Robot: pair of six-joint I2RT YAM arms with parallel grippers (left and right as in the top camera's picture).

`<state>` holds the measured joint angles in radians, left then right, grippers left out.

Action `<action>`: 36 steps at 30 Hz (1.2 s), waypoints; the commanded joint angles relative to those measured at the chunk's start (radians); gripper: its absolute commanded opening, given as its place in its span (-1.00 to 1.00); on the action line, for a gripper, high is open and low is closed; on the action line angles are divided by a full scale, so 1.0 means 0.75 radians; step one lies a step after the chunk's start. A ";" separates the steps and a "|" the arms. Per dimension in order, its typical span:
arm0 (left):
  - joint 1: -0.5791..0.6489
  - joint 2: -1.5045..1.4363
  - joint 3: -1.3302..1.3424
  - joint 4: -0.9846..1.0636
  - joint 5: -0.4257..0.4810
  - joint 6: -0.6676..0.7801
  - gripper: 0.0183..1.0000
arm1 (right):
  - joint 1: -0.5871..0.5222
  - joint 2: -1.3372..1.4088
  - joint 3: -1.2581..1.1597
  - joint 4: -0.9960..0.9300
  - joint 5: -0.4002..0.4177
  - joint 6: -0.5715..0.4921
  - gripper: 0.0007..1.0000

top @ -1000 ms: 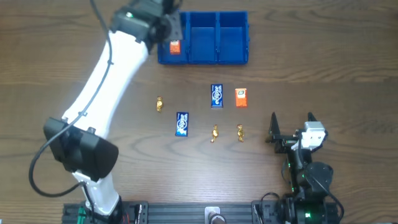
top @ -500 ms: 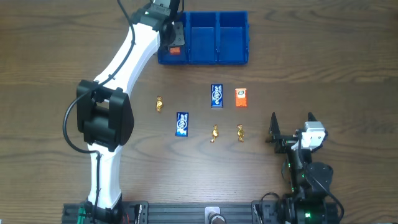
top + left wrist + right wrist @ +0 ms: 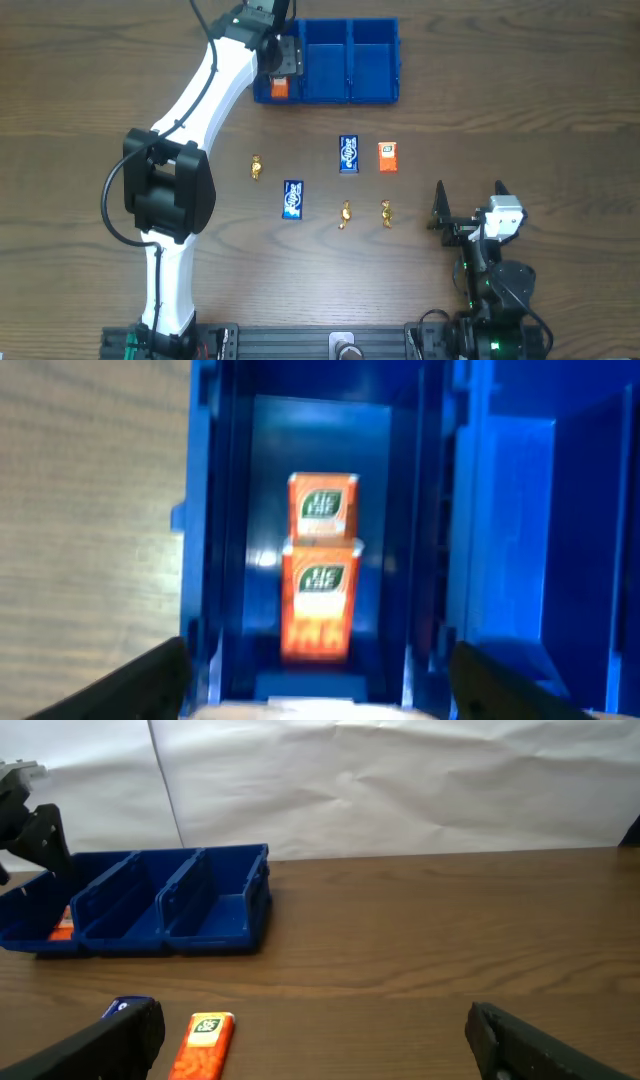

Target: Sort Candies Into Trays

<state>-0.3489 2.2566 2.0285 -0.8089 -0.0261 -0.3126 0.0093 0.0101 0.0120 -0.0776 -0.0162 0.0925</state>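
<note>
The left gripper (image 3: 318,688), its fingers spread and empty, hangs over the left compartment of the blue tray (image 3: 500,540), where two orange candy boxes (image 3: 320,610) lie end to end (from above it half hides them), and the right gripper (image 3: 468,203) is released too.

You have no numbers or signs to log.
- Orange candy boxes (image 3: 320,598), left-end compartment of the blue tray (image 3: 203,560): green labels, white brand lettering.
- Blue bars (image 3: 348,154), mid-worktop: print too small to read.
</note>
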 commanded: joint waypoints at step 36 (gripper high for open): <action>-0.730 0.350 0.280 -0.289 0.001 -0.617 0.67 | -0.007 -0.010 -0.006 -0.004 -0.011 -0.020 1.00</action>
<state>-0.9024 2.5061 2.2333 -1.0210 -0.0277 -0.7609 0.0093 0.0101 0.0120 -0.0780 -0.0162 0.0925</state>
